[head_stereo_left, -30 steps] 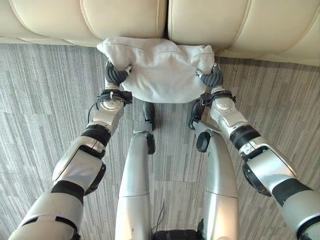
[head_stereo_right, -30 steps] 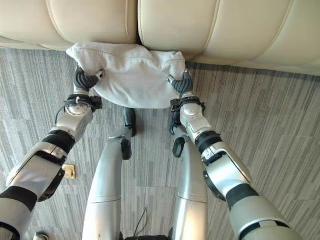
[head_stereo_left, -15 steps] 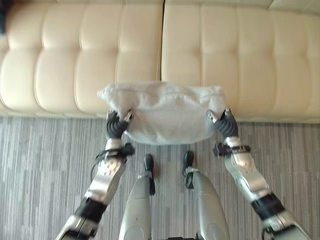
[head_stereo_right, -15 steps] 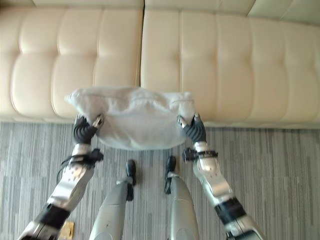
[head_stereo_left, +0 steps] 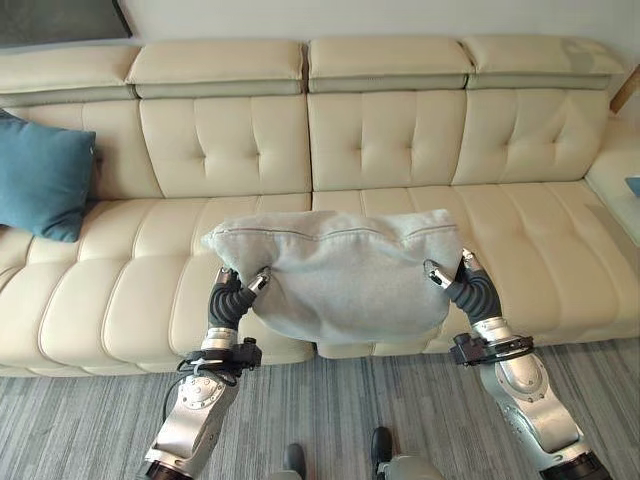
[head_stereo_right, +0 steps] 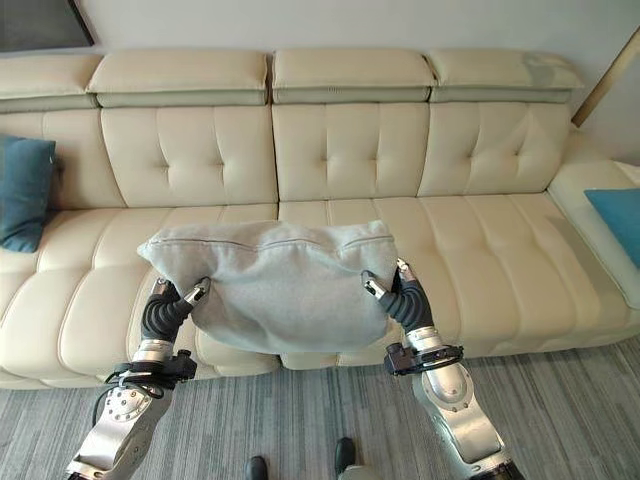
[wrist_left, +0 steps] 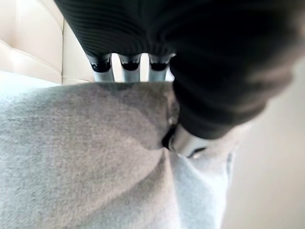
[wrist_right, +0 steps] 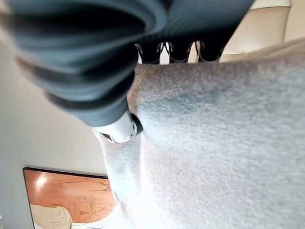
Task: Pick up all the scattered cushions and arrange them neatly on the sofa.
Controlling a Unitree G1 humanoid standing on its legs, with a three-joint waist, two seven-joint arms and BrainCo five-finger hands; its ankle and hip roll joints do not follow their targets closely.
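Grey fabric cushion held level in the air, long axis crosswise; left hand and right hand each pinch an end. Cream sofa seat lies straight beyond, teal cushion far left.

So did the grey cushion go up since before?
Yes. The grey cushion, pinched by the left hand and right hand, has risen from the floor to in front of the sofa seat.

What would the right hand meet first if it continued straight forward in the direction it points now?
Likely the sofa: the right hand, pinching the grey cushion, points toward it. Depth is unclear, so whether the seat or the backrest would come first can't be told.
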